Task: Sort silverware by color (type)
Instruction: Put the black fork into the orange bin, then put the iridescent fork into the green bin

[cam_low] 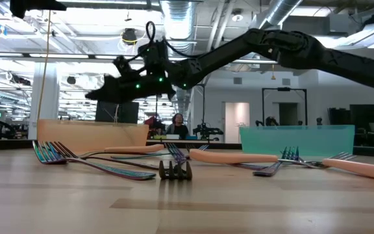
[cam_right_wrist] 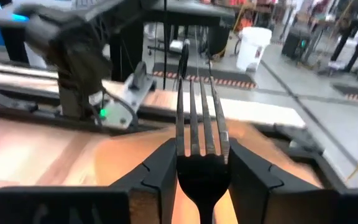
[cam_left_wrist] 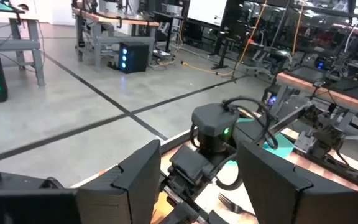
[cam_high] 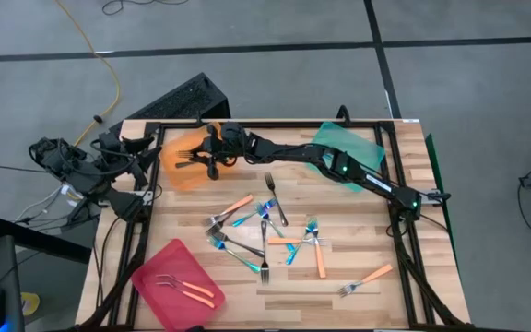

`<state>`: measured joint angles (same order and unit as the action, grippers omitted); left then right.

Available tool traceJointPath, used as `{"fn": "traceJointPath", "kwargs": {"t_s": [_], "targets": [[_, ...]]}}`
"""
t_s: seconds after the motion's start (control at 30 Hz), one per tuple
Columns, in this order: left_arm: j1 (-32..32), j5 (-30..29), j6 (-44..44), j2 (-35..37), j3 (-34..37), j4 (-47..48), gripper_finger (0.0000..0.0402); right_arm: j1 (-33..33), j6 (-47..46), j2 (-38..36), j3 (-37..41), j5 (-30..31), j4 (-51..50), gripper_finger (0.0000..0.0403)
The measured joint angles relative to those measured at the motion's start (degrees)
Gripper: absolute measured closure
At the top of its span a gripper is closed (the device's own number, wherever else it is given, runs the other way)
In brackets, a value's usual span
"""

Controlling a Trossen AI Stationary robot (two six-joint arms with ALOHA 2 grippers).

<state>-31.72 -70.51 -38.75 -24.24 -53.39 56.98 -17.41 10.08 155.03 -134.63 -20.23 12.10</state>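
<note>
Reaching across the tabletop (cam_high: pixel 358 295), the right gripper (cam_high: pixel 208 157) hangs over the orange tray (cam_high: pixel 188 171) at the far left corner, its fingers (cam_right_wrist: pixel 160 171) partly parted with a dark fork (cam_right_wrist: pixel 202 140) between them, tines pointing away from the wrist; whether they press the handle is hard to tell, and the handle's lower end is cut off. The left gripper (cam_left_wrist: pixel 197 180) waits beside the table's left edge, fingers half open and empty, though the overhead view buries it in cables. The teal tray (cam_high: pixel 348 148) is partly covered by the right arm. The pink tray (cam_high: pixel 178 284) holds two orange-handled forks (cam_high: pixel 192 291). The loose forks (cam_high: pixel 265 235) mid-table overlap, so they cannot be counted exactly; four orange handles stand out, one fork (cam_high: pixel 367 279) well apart.
</note>
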Motion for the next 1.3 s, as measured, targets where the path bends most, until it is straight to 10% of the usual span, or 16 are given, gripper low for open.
{"fn": "traceJointPath", "kwargs": {"t_s": [1.3], "targets": [[0.0,-0.41,-1.17,-0.01,0.0,0.12,0.0205,-0.25,-2.3,-0.83,0.0,1.33,-0.76,0.0208]]}}
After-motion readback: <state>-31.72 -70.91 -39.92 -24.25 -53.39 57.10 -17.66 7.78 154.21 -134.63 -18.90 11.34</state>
